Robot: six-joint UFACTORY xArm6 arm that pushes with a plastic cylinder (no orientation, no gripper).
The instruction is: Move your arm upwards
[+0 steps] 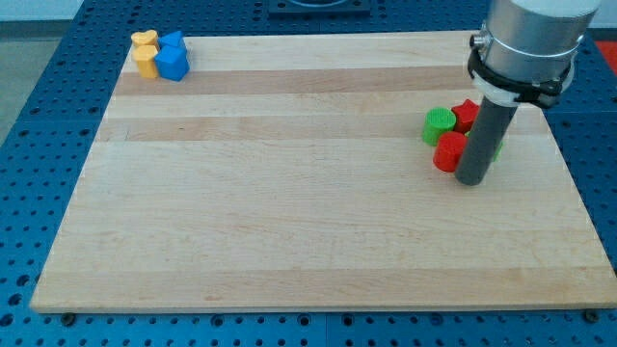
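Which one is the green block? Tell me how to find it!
Look at the wooden board and go to its right side, where the dark rod comes down to my tip. A little cluster of blocks sits just left of the rod. The green block is the leftmost of them, touching two red blocks, with another green one partly hidden behind the rod.

Bright, even overhead light falls on the pale wooden board with soft, short shadows beneath the blocks, no harsh glare, sharp focus throughout, and slight perspective narrowing toward the view's top.
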